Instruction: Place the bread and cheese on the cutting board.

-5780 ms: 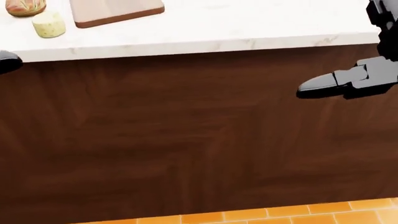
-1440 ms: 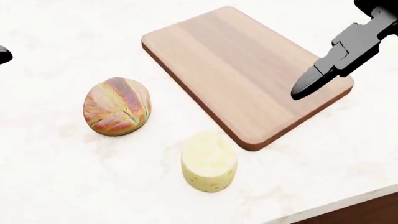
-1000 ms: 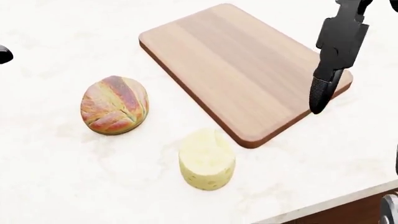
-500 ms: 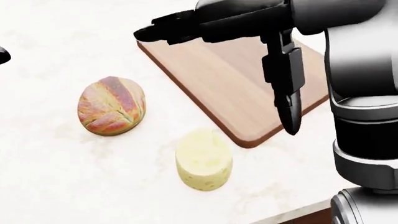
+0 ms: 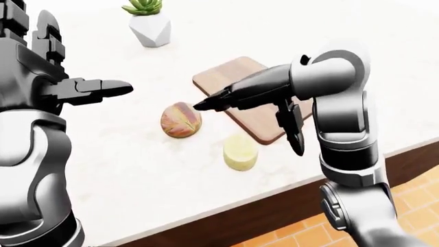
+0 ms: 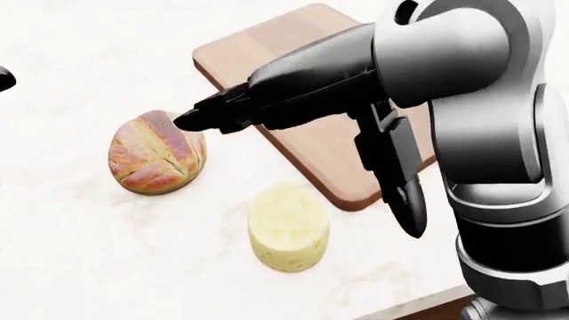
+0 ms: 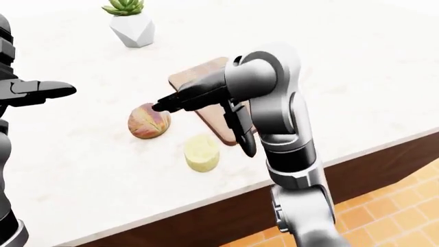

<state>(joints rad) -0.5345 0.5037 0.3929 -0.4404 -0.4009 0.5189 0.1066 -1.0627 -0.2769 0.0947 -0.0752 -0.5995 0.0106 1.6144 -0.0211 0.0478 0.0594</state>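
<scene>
One cheese (image 6: 288,229) sits nearest on the white counter (image 6: 80,267), close to its near edge; one bread (image 6: 157,152) lies beyond it to the left; one cutting board (image 6: 293,80) lies bare beyond, top right; the right hand (image 6: 302,140) hovers over all three, fingers spread, grasping nothing; the left hand (image 5: 86,90) hangs apart, fingers extended, released; one potted succulent (image 5: 150,23) stands farthest, with open counter around it.

Our counter layout, head view

We see the bread (image 6: 157,153) left of the cutting board (image 6: 302,87), the cheese (image 6: 287,227) below both on the counter (image 6: 80,253); a potted plant (image 5: 148,22) stands above the board in the left-eye view.
</scene>
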